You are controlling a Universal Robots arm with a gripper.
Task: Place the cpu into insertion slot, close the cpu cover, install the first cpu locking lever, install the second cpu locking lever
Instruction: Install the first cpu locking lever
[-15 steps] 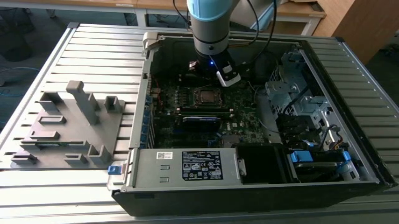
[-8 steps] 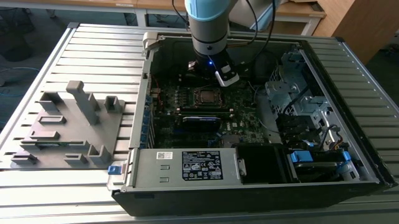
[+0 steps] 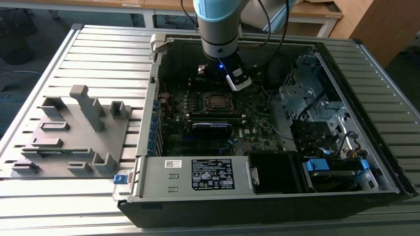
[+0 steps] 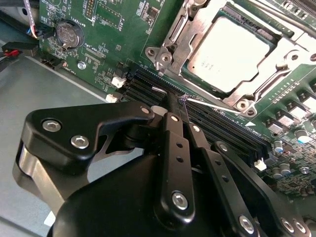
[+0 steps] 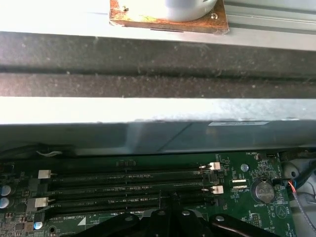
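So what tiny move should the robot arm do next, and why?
Probably a small nudge of the gripper against the thin locking lever, pushing it down toward the board. The cpu already lies under the lowered cpu cover, and the lever's free end sits right at the gripper's tip, seemingly not latched yet.

Computer case (image 3: 367,147) lies open on slatted table (image 3: 98,49), motherboard (image 3: 196,123) inside. Cpu (image 4: 229,54) sits in insertion slot (image 3: 217,101), cpu cover (image 4: 185,34) around it. Memory slots (image 4: 207,121) between socket and gripper (image 4: 170,101). Plastic fixture (image 3: 72,132) on table at exterior view's left of case.
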